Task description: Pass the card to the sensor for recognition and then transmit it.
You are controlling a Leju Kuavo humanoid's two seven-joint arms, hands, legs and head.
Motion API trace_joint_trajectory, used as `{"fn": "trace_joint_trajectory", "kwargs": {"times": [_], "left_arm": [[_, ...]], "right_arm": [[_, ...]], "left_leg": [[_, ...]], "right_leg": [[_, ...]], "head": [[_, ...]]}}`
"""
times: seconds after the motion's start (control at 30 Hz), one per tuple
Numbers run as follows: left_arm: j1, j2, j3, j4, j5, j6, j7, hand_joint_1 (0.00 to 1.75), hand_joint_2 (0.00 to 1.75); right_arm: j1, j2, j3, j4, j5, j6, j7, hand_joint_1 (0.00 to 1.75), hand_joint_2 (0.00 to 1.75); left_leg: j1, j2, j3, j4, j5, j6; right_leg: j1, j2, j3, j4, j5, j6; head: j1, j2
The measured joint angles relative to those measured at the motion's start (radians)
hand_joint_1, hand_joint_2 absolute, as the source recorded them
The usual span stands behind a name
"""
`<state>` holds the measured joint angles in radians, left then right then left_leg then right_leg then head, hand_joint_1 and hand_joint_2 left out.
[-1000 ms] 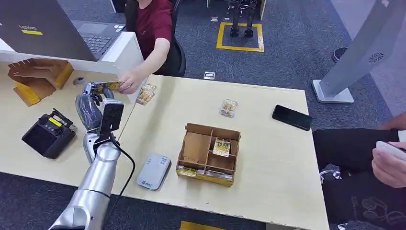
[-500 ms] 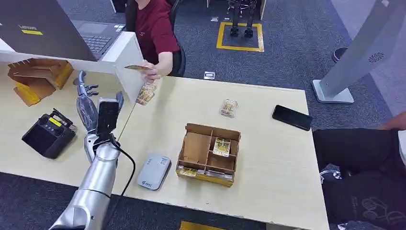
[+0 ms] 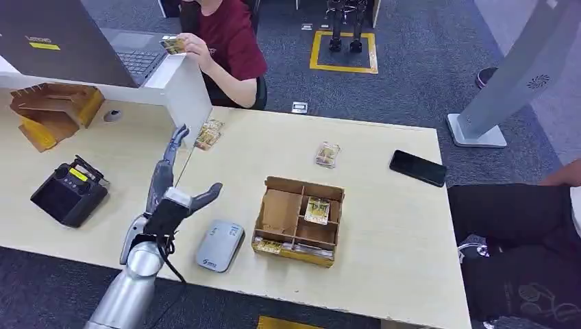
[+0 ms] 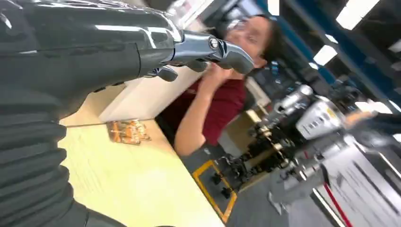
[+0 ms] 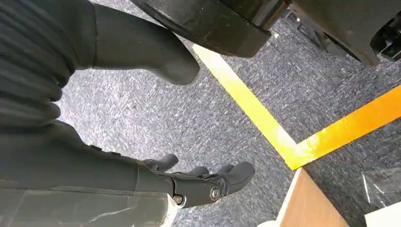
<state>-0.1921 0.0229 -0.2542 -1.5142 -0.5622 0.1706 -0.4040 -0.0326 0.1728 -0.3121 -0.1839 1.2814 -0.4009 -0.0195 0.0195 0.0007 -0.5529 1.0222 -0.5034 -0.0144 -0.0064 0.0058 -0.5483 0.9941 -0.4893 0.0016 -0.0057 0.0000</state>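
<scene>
At about nine o'clock on the pale table (image 3: pixel 384 226), a black handheld unit (image 3: pixel 67 193) sits beside the robot's left hand (image 3: pixel 171 188), which hovers empty over the tabletop with fingers spread. At eleven o'clock, beyond the white partition (image 3: pixel 179 86), a seated person (image 3: pixel 229 41) in a red shirt holds the card (image 3: pixel 172 45). The grey sensor (image 3: pixel 220 245) lies at six o'clock, just left of the cardboard tray (image 3: pixel 299 219). A phone (image 3: pixel 418 168) rests at three o'clock. The right hand (image 5: pixel 198 182) hangs above the carpet, fingers loosely apart, holding nothing.
</scene>
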Motion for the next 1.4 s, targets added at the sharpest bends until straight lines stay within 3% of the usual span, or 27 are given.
{"fn": "trace_joint_trajectory", "kwargs": {"times": [0.13, 0.37, 0.47, 0.5, 0.57, 0.6, 0.67, 0.7, 1.07, 1.4], "left_arm": [[0.088, 0.032, -0.127, -0.084, -0.215, 0.050, -0.014, 0.00, 1.75], [0.091, 0.032, -0.128, -0.085, -0.216, 0.050, -0.014, 0.00, 1.75], [0.119, 0.047, -0.186, -0.105, -0.294, 0.078, -0.001, 0.00, 1.75], [0.138, 0.058, -0.225, -0.115, -0.339, 0.105, 0.010, 0.00, 1.75], [0.184, 0.083, -0.317, -0.117, -0.548, 0.208, 0.092, 0.00, 1.75], [0.193, 0.084, -0.349, -0.105, -0.581, 0.234, 0.111, 0.00, 1.75], [0.194, 0.072, -0.386, -0.053, -0.668, 0.296, 0.150, 0.00, 1.75], [0.194, 0.050, -0.401, 0.008, -0.744, 0.348, 0.198, 0.00, 1.75], [0.166, -0.010, -0.402, 0.217, -0.881, 0.471, 0.316, 0.00, 1.75], [0.147, -0.031, -0.384, 0.301, -0.882, 0.487, 0.330, 0.00, 1.75]], "right_arm": [[0.000, 0.000, -0.008, 0.000, 0.000, 0.000, -0.011, 0.00, 1.75], [0.000, 0.000, -0.008, 0.000, 0.000, 0.000, -0.011, 0.00, 1.75], [0.000, 0.000, -0.015, 0.000, 0.000, -0.003, -0.014, 0.00, 1.75], [0.000, 0.000, -0.020, 0.000, 0.000, -0.003, -0.014, 0.00, 1.75], [0.000, 0.000, -0.028, 0.000, 0.007, 0.003, -0.011, 0.00, 1.75], [-0.001, 0.000, -0.028, 0.000, 0.015, 0.010, -0.005, 0.00, 1.75], [-0.001, 0.000, -0.028, -0.001, 0.024, 0.010, -0.005, 0.00, 1.75], [-0.001, 0.000, -0.029, -0.001, 0.027, 0.007, -0.008, 0.00, 1.75], [-0.002, 0.000, -0.029, -0.001, 0.055, 0.010, -0.005, 0.00, 1.75], [-0.002, 0.000, -0.036, -0.002, 0.057, 0.010, -0.007, 0.00, 1.75]], "left_leg": [[0.000, 0.000, 0.000, 0.000, 0.000, 0.000], [0.000, 0.000, 0.000, 0.000, 0.000, 0.000], [0.000, 0.000, 0.000, 0.000, 0.000, 0.000], [0.000, 0.000, 0.000, 0.000, 0.000, 0.000], [0.000, 0.000, 0.000, 0.000, 0.000, 0.000], [0.000, 0.000, 0.000, 0.000, 0.000, 0.000], [0.000, 0.000, 0.000, 0.000, 0.000, 0.000], [0.000, 0.000, 0.000, 0.000, 0.000, 0.000], [0.000, 0.000, 0.000, 0.000, 0.000, 0.000], [0.000, 0.000, 0.000, 0.000, 0.000, 0.000]], "right_leg": [[0.000, 0.000, 0.000, 0.000, 0.000, 0.000], [0.000, 0.000, 0.000, 0.000, 0.000, 0.000], [0.000, 0.000, 0.000, 0.000, 0.000, 0.000], [0.000, 0.000, 0.000, 0.000, 0.000, 0.000], [0.000, 0.000, 0.000, 0.000, 0.000, 0.000], [0.000, 0.000, 0.000, 0.000, 0.000, 0.000], [0.000, 0.000, 0.000, 0.000, 0.000, 0.000], [0.000, 0.000, 0.000, 0.000, 0.000, 0.000], [0.000, -0.001, 0.000, 0.000, 0.000, 0.000], [0.000, -0.001, 0.000, 0.000, 0.000, 0.000]], "head": [[0.000, 0.000], [0.000, 0.000], [0.000, 0.000], [0.000, 0.000], [0.000, 0.000], [0.000, 0.000], [0.000, 0.000], [0.000, 0.000], [0.000, 0.000], [0.000, 0.000]]}}
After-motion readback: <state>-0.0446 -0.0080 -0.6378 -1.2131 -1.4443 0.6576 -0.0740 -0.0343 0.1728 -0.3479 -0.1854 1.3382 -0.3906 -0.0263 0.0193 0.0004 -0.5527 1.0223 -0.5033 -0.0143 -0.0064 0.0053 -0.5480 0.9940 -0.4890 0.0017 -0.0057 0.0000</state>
